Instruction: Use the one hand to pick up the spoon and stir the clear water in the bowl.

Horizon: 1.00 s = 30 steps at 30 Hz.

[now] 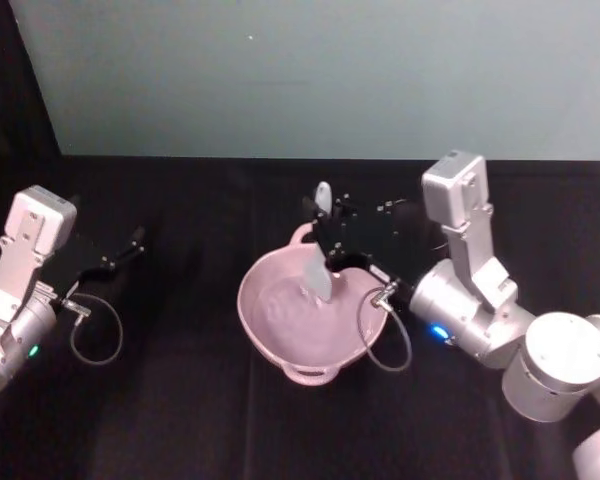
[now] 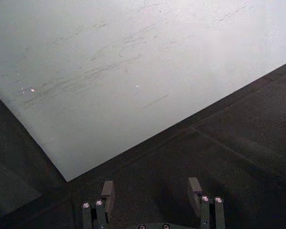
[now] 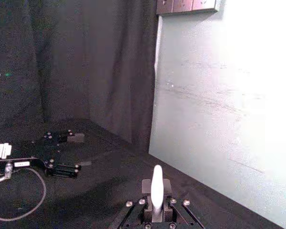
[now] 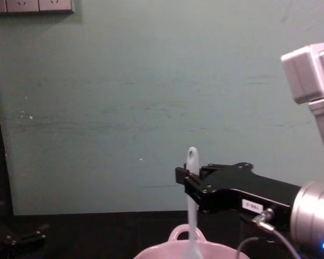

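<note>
The pale pink bowl (image 1: 280, 335) sits on the black table in front of me, its small loop handle at the far rim (image 4: 187, 233). My right gripper (image 1: 325, 232) is shut on the handle of the pale spoon (image 1: 318, 275), which stands nearly upright with its blade down inside the bowl. In the chest view the spoon (image 4: 191, 194) rises from the bowl, held by the right gripper (image 4: 188, 181). The spoon's handle tip (image 3: 157, 186) sticks up between the fingers in the right wrist view. My left gripper (image 1: 130, 245) rests open at the left, holding nothing.
A pale green wall runs behind the table (image 1: 180, 400). A black curtain hangs at the far left. Grey cable loops hang beside each wrist (image 1: 95, 335). The left gripper (image 3: 62, 167) lies on the black cloth in the right wrist view.
</note>
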Motion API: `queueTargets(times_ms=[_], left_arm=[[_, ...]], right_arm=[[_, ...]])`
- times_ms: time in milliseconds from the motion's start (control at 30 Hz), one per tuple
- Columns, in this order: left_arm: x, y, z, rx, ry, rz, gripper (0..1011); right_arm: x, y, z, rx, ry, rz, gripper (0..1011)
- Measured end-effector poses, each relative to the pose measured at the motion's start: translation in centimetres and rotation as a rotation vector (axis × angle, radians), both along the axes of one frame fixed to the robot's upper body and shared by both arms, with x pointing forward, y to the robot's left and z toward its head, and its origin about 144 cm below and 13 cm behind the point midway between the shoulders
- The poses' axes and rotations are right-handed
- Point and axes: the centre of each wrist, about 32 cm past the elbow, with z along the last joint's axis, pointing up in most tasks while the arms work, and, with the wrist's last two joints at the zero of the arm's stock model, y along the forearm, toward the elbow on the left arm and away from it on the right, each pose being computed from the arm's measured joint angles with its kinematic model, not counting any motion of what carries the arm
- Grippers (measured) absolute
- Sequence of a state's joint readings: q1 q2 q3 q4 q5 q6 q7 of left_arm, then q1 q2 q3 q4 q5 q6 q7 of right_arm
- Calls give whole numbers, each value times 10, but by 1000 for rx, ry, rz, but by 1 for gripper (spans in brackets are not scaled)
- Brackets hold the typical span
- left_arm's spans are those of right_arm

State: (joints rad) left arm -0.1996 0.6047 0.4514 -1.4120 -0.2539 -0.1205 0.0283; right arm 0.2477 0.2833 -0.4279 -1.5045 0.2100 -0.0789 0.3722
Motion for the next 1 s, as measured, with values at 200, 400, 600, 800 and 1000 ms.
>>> queueTargets(times_ms=[200,400,600,800,1000], left_arm=[[0,0,0,0,0,0,1011],[0,0,0,0,0,0,1011],[0,0,0,0,0,0,1011],[0,0,0,0,0,0,1011],[0,0,0,0,0,0,1011]], right_arm=[[-9,-13,4,-7,-15,-4,121],[-24,-20,7,0,-15,26,120],[-40,-19,7,24,12,90,120],[-47,-7,5,39,29,142,121],[-38,11,3,44,32,163,121]])
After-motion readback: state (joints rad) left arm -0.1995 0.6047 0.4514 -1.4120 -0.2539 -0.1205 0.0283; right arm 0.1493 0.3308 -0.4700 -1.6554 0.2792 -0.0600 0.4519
